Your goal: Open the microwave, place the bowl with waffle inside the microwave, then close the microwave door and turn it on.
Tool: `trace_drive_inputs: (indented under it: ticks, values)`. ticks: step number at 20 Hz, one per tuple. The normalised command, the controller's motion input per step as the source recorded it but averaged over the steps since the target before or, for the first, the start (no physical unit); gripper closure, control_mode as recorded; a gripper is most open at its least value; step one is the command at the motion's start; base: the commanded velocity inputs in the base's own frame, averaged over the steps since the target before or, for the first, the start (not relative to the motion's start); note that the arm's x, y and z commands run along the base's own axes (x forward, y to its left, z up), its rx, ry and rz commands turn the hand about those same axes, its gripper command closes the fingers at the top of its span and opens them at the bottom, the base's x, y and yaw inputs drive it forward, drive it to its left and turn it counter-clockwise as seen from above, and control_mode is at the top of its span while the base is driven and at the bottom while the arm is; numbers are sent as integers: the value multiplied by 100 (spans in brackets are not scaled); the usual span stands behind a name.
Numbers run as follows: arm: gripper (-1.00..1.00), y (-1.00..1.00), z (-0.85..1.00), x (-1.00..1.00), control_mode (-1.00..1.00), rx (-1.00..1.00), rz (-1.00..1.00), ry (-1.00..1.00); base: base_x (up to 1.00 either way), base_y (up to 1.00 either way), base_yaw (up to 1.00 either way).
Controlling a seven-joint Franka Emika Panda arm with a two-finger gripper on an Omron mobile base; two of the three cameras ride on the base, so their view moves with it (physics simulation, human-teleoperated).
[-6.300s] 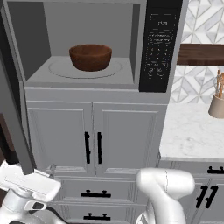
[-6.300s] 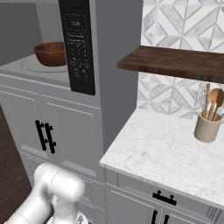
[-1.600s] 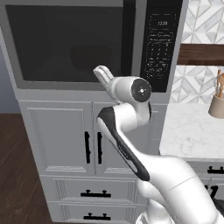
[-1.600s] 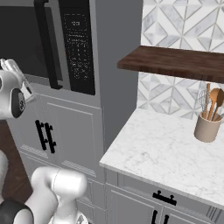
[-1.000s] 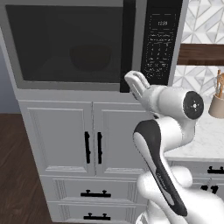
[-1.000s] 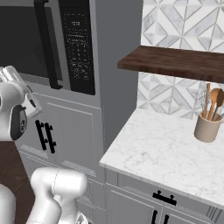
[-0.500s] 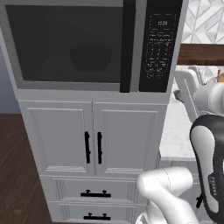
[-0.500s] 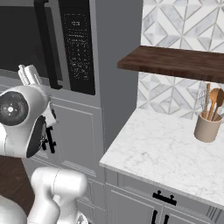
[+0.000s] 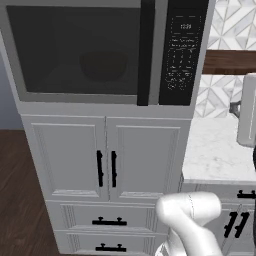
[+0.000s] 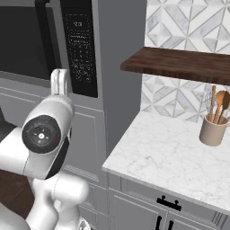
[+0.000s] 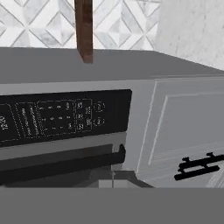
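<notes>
The microwave (image 9: 30,107) is built in above grey cabinets. The microwave door (image 9: 75,50) is shut, and its black bar handle (image 9: 146,50) stands upright beside the keypad panel (image 9: 180,50). Behind the dark glass the bowl with waffle (image 9: 102,65) shows dimly on the turntable. In the right base view my gripper (image 10: 60,75) points up beside the lower left edge of the keypad panel (image 10: 80,49), shut, with nothing in it. The hand view, rolled sideways, looks at the keypad panel (image 11: 65,116) and the handle (image 11: 61,164), with the shut gripper (image 11: 113,177) at the bottom.
Panelled cabinet doors (image 9: 105,160) and drawers sit under the microwave. To the right run a marble counter (image 10: 175,157), a tan utensil crock (image 10: 212,130) and a dark wooden shelf (image 10: 179,63). My arm's big joint (image 10: 42,134) hangs in front of the cabinets.
The door, open earlier with the bowl inside, is now shut. Over the last second my arm has swung right across the microwave's front, and the gripper now sits by the keypad.
</notes>
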Motion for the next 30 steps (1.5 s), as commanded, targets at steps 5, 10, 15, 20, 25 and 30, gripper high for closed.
trace_drive_inputs:
  ticks: [5, 10, 15, 20, 25, 30]
  values:
    - [100, 6, 5, 0, -100, 24, -19, -15, 0, 0, 0]
    - [100, 20, 0, 0, -100, 13, -18, -2, 0, 0, 0]
    - [100, 7, 5, 6, -100, 5, -1, 1, 0, 0, 0]
    - [100, 0, 1, 28, -100, 0, 2, 16, 0, 0, 0]
    - [100, 1, 0, 54, -100, 0, 0, 16, 0, 0, 0]
    - [100, 0, 0, 46, -100, 2, 0, 1, 0, 0, 0]
